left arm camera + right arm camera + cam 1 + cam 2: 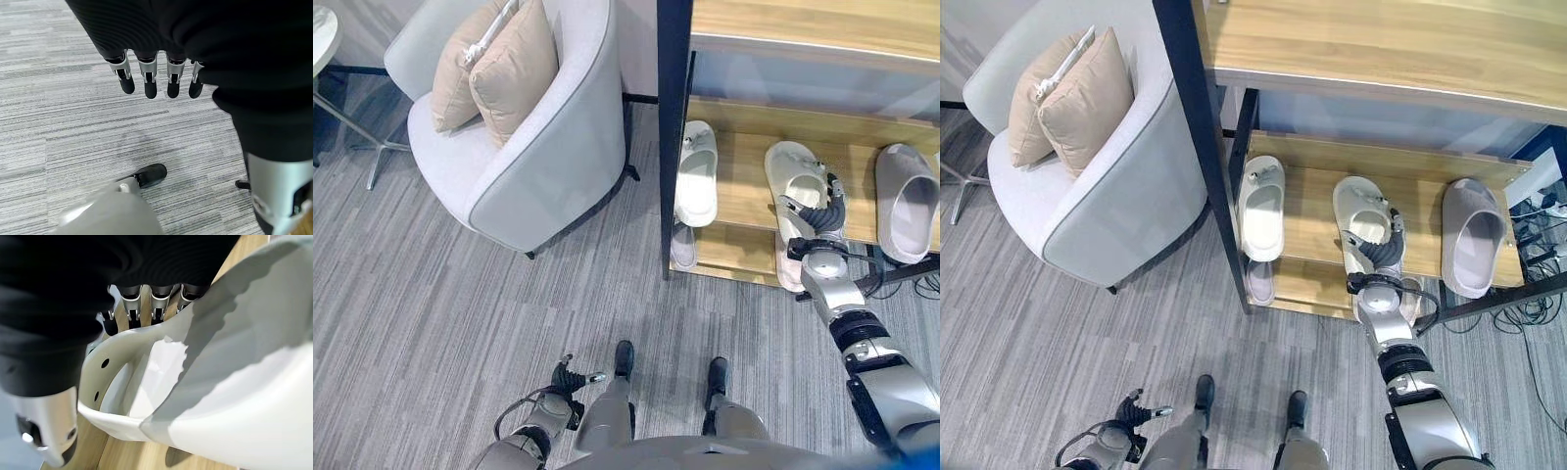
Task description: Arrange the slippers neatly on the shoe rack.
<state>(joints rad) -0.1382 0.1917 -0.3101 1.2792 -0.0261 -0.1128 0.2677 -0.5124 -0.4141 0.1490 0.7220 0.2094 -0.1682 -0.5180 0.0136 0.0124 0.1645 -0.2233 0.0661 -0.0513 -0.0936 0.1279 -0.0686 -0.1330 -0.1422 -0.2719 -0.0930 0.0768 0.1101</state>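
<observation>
Nearest, low at the left above the grey striped carpet (460,323), hung the left hand (570,378), holding nothing, fingers (149,83) straight and side by side in a row, slightly apart, pointing down at the floor in the wrist view

Further out, reached to the middle shelf of the light wooden shoe rack with dark metal posts (1312,230), lay the right hand (1378,253), set on the cream-white perforated rubber slipper (1363,217) in the middle of that shelf. Seen from the wrist: fingers (157,301) down behind the slipper's strap, tips hidden past its rim, thumb in sight; cannot tell whether curled round the strap or merely resting against it. Slipper lying flat on the wood, its heel end overhanging the front edge of the shelf toward the robot, strap directly beneath the dark ribbed hand cover

Left of it on the same shelf, well apart, lay a second white slipper (1262,206), also lengthwise. Right of the held one, a pale grey-lilac slipper (1472,235), likewise apart. Below, on the lower shelf, showed a smaller greyish slipper (1259,279), partly covered by the shelf above

Beyond and to the left stood a light grey upholstered armchair (538,147) with two beige cushions (499,64)
</observation>
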